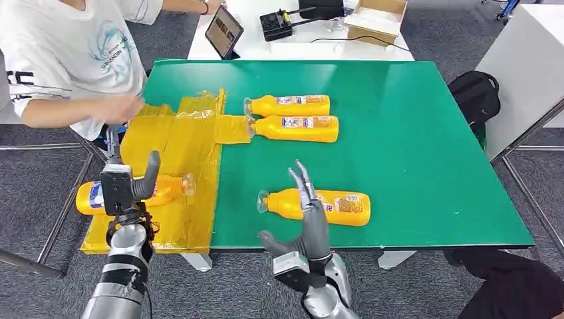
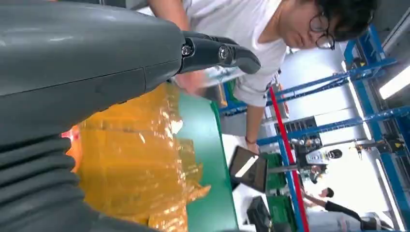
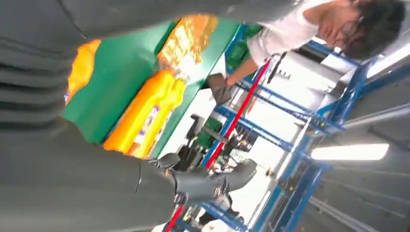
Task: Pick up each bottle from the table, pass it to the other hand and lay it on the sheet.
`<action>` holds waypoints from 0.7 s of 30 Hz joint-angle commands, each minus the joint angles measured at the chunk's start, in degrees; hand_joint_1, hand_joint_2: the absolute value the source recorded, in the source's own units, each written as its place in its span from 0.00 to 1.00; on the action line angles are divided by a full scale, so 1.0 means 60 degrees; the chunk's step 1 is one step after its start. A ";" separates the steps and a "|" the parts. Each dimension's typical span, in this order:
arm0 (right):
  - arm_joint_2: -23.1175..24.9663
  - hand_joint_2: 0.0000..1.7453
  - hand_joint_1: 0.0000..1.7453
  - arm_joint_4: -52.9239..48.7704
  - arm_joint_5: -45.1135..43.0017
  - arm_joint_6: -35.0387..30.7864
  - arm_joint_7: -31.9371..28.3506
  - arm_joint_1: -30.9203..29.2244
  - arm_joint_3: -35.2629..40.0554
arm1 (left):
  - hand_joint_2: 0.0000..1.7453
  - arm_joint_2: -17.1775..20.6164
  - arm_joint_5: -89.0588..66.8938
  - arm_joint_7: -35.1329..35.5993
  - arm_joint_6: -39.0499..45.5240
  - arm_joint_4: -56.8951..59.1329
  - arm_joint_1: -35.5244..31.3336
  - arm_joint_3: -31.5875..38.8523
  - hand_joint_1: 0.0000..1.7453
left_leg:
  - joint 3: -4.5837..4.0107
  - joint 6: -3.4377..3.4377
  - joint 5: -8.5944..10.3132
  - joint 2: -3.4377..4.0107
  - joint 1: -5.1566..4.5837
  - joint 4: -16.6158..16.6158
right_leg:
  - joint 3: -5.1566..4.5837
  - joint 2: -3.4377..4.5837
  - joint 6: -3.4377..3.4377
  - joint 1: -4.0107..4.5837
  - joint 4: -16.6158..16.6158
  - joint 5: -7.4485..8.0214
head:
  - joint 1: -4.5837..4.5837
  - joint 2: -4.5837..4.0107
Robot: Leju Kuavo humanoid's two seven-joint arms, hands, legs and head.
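Bottles lying on their sides across green table (image 1: 412, 133): two (image 1: 287, 105) (image 1: 296, 128) side by side at far middle, necks pointing toward yellow sheet (image 1: 179, 153), one neck touching a strip of it; a third (image 1: 319, 206) near front edge, just ahead of right hand (image 1: 307, 199); a fourth (image 1: 133, 193) resting on sheet at left, partly hidden behind left hand (image 1: 133, 186). Left hand hovering over that fourth bottle, thumb raised, fingers apart, seemingly gripping nothing, probably having just laid it down there; grip not fully readable, since hand covers bottle's middle. Right hand standing released, fingers straight and spread, poised upright beside third bottle, likely lining up to close around its body. Lying flat, bottles offering a long side for a wrap grip, though rolling remains a risk on contact. Person (image 1: 73, 53) leaning in at far left, hand (image 1: 123, 107) blurred at sheet's far corner, perhaps smoothing or holding it. Tablet (image 1: 224, 31) and box (image 1: 376, 16) sitting on white table beyond.
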 commanded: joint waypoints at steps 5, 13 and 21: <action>-0.1620 1.00 0.00 0.0365 0.1998 0.1398 0.2294 -0.1421 -0.1431 | 1.00 -0.0499 -0.0015 0.0240 -0.0236 -0.0789 0.1605 -0.1742 0.00 | 0.0029 0.0025 -0.0013 -0.0003 -0.0009 -0.0003 | 0.0038 -0.0016 -0.0014 -0.0001 -0.0016 -0.0008 | -0.0003 0.0000; -0.1948 1.00 0.00 0.1819 0.2176 0.2942 0.3595 -0.1791 -0.1236 | 1.00 -0.0389 -0.0048 0.0318 -0.0318 -0.1301 0.2040 -0.1722 0.00 | 0.0042 0.0014 -0.0015 0.0014 -0.0003 -0.0013 | 0.0042 0.0000 -0.0023 0.0006 -0.0019 -0.0006 | -0.0007 0.0000; -0.1998 1.00 0.00 0.2942 0.2326 0.3623 0.4050 -0.2210 -0.0730 | 1.00 -0.0366 -0.0444 0.0247 -0.0203 -0.0897 0.1958 -0.1688 0.00 | 0.0046 0.0020 -0.0015 0.0022 -0.0005 -0.0012 | 0.0047 0.0006 -0.0025 0.0004 -0.0017 -0.0004 | -0.0007 0.0000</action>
